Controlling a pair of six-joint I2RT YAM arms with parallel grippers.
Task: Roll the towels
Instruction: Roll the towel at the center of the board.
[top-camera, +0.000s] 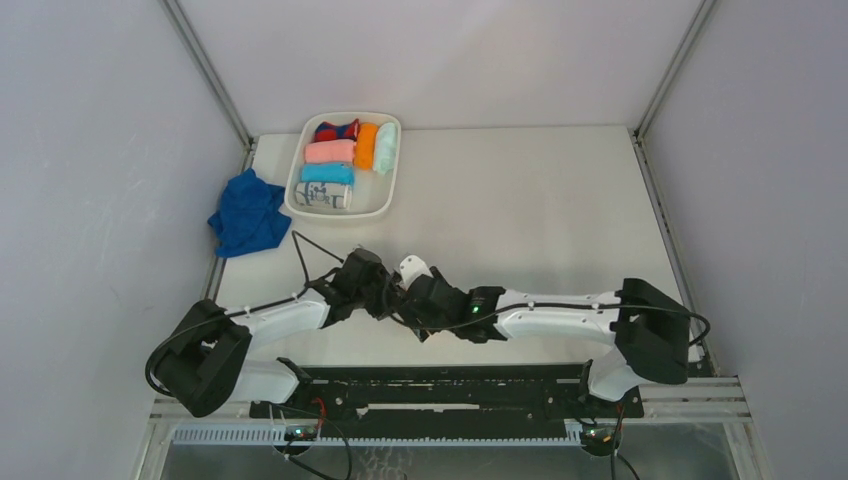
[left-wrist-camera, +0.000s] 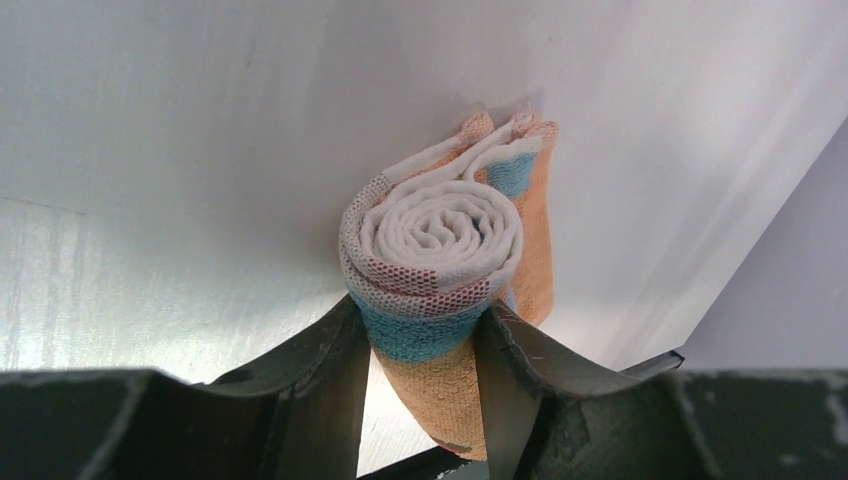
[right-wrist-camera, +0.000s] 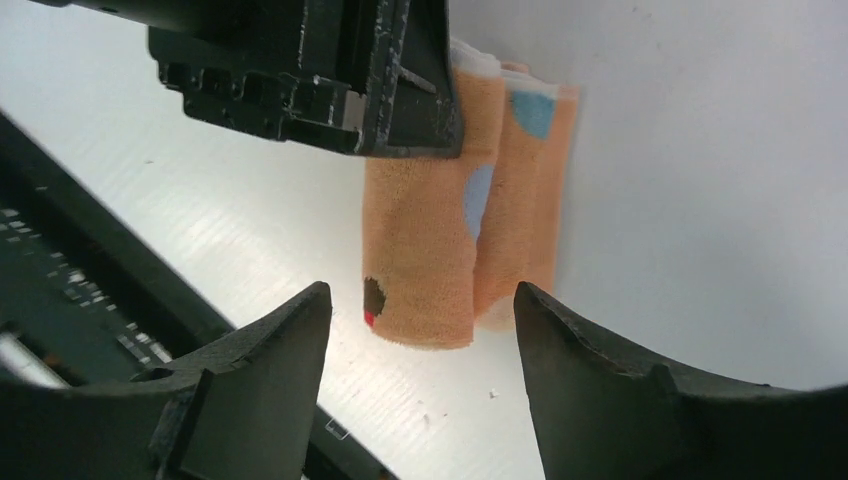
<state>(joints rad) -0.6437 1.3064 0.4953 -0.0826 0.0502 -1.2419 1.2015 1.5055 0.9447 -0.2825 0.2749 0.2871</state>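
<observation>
The royal-blue towel (top-camera: 248, 212) lies in a crumpled, unrolled heap just left of the white tray (top-camera: 375, 195), at the left edge of the table (top-camera: 520, 200). It is close to the tray's rim, and neither arm is near it.

The tray sits at the far left of the table. It holds a navy-and-red roll (top-camera: 337, 130), a pink roll (top-camera: 330, 151), a light-blue roll (top-camera: 328, 173) and a white printed roll (top-camera: 323, 195). An orange roll (top-camera: 367, 145) and a mint roll (top-camera: 386, 147) stand along its right side.

On the near side of the tray and slightly to its right, well apart from it, the two arms meet over the table. The left gripper (left-wrist-camera: 422, 315) has its fingers (left-wrist-camera: 335, 370) clamped on the peach-orange towel (left-wrist-camera: 440, 230). That towel is wound into a tight roll with a white spiral at its end, and its pale blue spots show on the outside. The fingers pinch the roll from both sides near that end. Whether it rests on the table or is raised slightly I cannot tell.

The right gripper (right-wrist-camera: 420, 295) faces the roll's other end with its fingers (right-wrist-camera: 270, 360) spread wide. They stand on either side of the roll without touching it.
</observation>
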